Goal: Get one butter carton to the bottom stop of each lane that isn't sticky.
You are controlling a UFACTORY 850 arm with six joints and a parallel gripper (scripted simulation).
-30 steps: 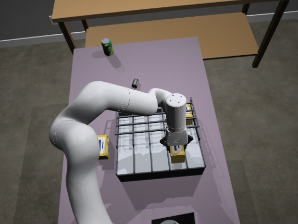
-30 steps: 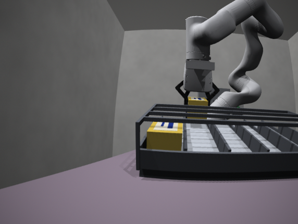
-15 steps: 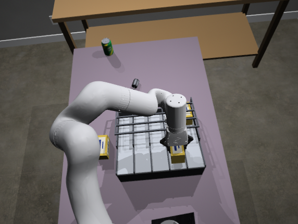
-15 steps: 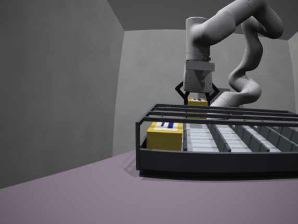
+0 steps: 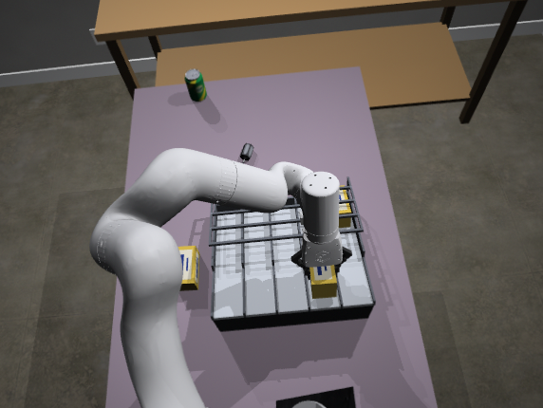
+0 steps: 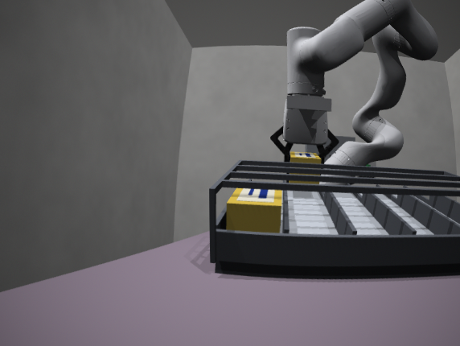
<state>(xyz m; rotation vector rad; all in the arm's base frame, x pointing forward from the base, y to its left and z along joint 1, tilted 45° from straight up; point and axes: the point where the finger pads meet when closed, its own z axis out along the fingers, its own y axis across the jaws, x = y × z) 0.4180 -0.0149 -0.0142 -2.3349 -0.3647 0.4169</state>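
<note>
The dark sloped shelf (image 5: 290,256) has five lanes; its barred low end with the stop faces the exterior view (image 6: 338,241). My gripper (image 5: 323,269) is shut on a yellow butter carton (image 5: 324,281) over the upper part of the second lane from the right. In the exterior view the gripper (image 6: 305,154) and the held carton (image 6: 305,161) show behind the bars. A second butter carton (image 5: 345,205) sits at the bottom stop of the rightmost lane, which is leftmost in the exterior view (image 6: 254,209). A third carton (image 5: 190,267) lies on the table left of the shelf, partly hidden by my arm.
A green can (image 5: 195,85) stands at the table's far left corner. A small dark cylinder (image 5: 247,152) lies behind the shelf. A wooden rack (image 5: 304,47) stands beyond the table. A dark object (image 5: 315,398) sits at the table's near edge.
</note>
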